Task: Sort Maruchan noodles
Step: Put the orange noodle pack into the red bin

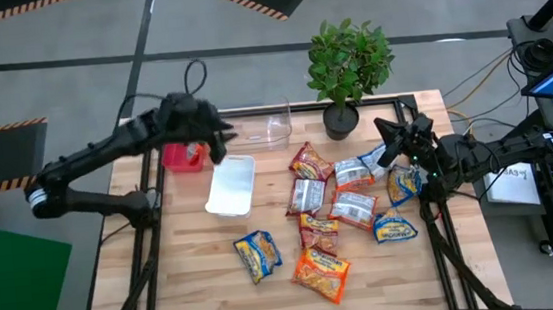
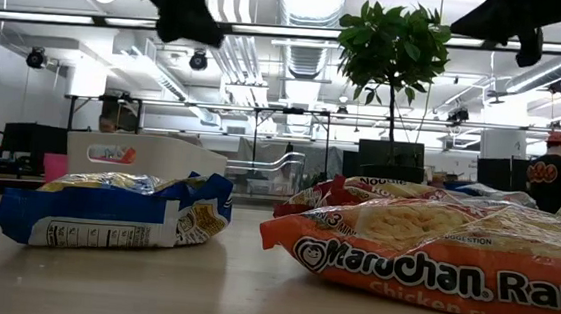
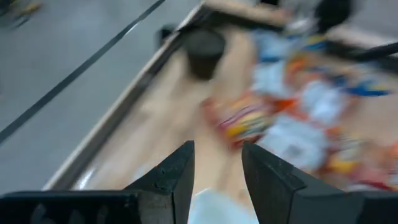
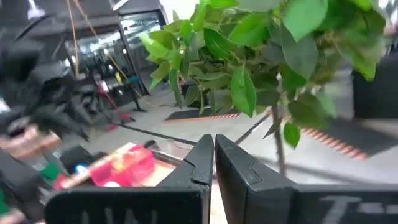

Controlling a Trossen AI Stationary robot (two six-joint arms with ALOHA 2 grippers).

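Several Maruchan noodles packets lie flat on the wooden table: a loose pile [image 1: 350,194] right of centre, a blue-and-yellow packet [image 1: 257,254] and an orange packet [image 1: 321,272] nearer the front edge. In the low view the blue-and-yellow packet [image 2: 116,209] and the orange packet [image 2: 433,254] fill the foreground. My left gripper [image 1: 217,140] hangs to the right of the red tray [image 1: 184,158] at the far left; in its blurred wrist view it [image 3: 217,149] is open with nothing between the fingers. My right gripper [image 1: 385,128] hovers over the pile's far right, shut and empty [image 4: 214,140].
A white tray [image 1: 231,186] lies near the red one, and a clear tray [image 1: 269,126] stands at the far edge. A potted plant [image 1: 347,68] stands at the far edge beside my right gripper. Bare wood shows at the near left [image 1: 197,282].
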